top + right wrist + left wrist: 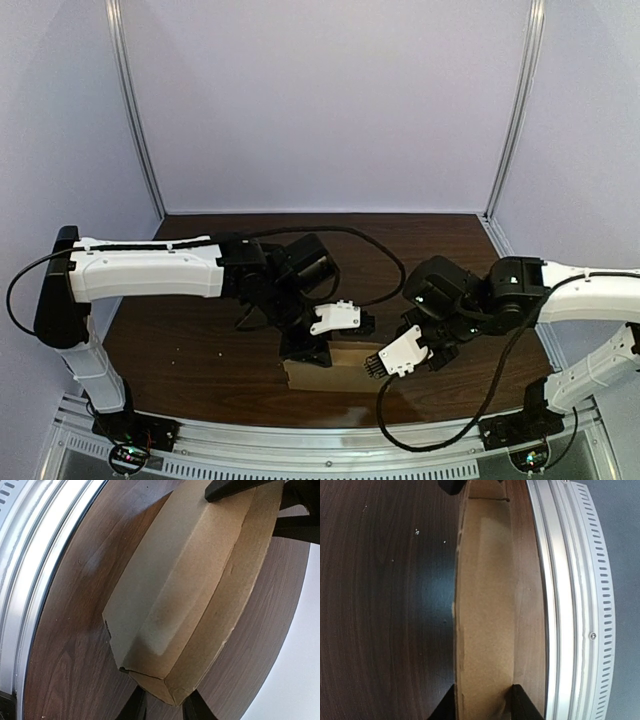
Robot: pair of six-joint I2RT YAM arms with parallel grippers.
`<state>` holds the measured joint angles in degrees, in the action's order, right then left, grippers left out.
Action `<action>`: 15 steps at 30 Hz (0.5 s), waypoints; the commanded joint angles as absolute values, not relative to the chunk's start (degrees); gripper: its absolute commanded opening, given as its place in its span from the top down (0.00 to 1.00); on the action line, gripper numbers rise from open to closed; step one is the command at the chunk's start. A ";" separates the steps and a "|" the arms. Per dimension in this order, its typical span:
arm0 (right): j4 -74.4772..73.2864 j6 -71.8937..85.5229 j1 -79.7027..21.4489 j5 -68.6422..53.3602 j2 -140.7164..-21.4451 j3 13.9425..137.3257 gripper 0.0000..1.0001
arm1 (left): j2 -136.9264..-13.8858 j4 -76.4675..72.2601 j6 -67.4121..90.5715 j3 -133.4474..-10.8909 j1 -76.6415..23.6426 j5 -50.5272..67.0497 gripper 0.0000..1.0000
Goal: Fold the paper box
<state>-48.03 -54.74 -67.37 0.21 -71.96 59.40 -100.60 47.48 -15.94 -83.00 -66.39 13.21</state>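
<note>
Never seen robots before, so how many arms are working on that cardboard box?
2. The white-and-black left arm reaches in from the left, the right arm from the right; both meet at the brown cardboard box.

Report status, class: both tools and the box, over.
Left tool shut on one box end. Right tool open at the other. Box partly folded, on table. Nothing blocking.
</note>
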 commanded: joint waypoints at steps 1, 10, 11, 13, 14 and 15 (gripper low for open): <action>-48.55 -56.27 -70.09 4.75 -71.04 56.86 0.77 | -101.57 46.03 -15.38 -82.27 -66.01 8.05 0.68; -48.84 -56.92 -71.86 7.67 -70.24 56.14 0.77 | -101.60 46.12 -15.47 -82.17 -66.01 7.23 0.68; -48.64 -56.77 -72.22 8.04 -70.25 55.90 0.77 | -101.60 46.08 -15.45 -82.18 -66.01 7.10 0.69; -48.17 -56.66 -72.97 9.20 -70.35 55.45 0.77 | -101.60 46.23 -15.39 -82.13 -66.01 6.74 0.68; -47.93 -56.50 -73.37 9.77 -70.44 55.30 0.77 | -101.60 46.27 -15.38 -82.11 -65.98 6.64 0.68; -47.75 -56.36 -73.90 10.22 -70.69 55.25 0.77 | -101.65 46.29 -15.38 -82.09 -66.00 6.65 0.68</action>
